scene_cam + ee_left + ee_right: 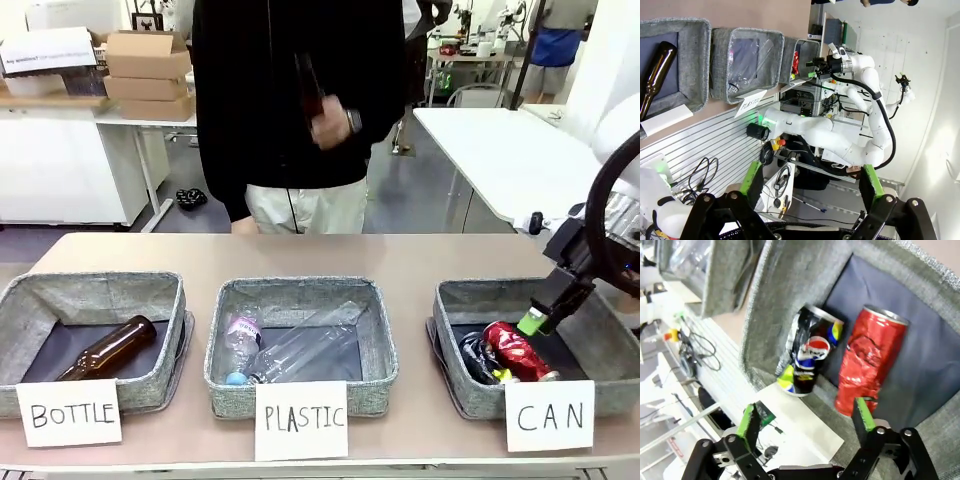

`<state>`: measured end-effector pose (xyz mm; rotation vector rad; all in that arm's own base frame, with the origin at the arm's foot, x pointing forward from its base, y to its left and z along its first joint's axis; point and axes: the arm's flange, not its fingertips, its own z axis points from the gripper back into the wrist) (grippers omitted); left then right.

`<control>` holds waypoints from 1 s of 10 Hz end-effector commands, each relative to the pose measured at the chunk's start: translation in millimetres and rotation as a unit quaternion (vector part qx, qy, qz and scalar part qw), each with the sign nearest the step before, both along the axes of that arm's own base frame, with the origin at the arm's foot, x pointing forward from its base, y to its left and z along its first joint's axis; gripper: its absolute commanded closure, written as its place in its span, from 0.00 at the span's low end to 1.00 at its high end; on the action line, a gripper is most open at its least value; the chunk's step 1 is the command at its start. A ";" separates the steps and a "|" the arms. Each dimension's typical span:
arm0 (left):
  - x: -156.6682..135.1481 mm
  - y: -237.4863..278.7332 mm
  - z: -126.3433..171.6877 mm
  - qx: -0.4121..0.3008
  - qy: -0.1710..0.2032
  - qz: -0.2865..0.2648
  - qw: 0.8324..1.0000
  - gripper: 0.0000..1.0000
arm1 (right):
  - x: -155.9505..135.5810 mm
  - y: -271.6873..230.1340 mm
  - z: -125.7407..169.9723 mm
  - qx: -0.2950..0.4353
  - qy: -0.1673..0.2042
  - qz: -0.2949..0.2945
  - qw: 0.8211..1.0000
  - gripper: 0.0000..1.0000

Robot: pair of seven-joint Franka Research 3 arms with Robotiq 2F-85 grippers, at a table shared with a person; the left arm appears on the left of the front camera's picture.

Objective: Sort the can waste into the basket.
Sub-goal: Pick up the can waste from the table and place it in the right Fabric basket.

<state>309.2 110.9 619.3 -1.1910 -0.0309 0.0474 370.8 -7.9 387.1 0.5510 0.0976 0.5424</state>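
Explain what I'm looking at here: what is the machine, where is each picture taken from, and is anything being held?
Two white robot arms share a table with a person standing opposite. The front picture looks across the table; the other two come from cameras on each arm's wrist. Three grey baskets stand in a row: one signed BOTTLE with a brown bottle, one signed PLASTIC with clear bottles, and the CAN basket. A red can and a dark can lie inside it. The right hand hovers over them, open and holding nothing. The left hand is open too, off the table.
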 end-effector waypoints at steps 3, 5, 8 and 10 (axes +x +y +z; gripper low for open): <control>-2.2 -0.2 0.9 0.002 0.000 -0.001 1.000 0.00 | 3.3 -2.4 2.0 0.063 -0.027 -0.023 0.997 0.00; -2.2 -0.2 0.9 0.002 0.000 -0.001 1.000 0.00 | 0.5 -16.0 41.4 0.397 -0.062 -0.127 0.907 0.00; -2.2 -0.2 0.9 0.002 0.000 -0.001 1.000 0.00 | -14.0 -30.9 74.5 0.677 0.035 -0.189 0.711 0.00; -2.2 -0.2 0.9 0.002 0.000 -0.001 1.000 0.00 | -19.4 -25.2 78.1 0.698 0.044 -0.235 0.674 0.00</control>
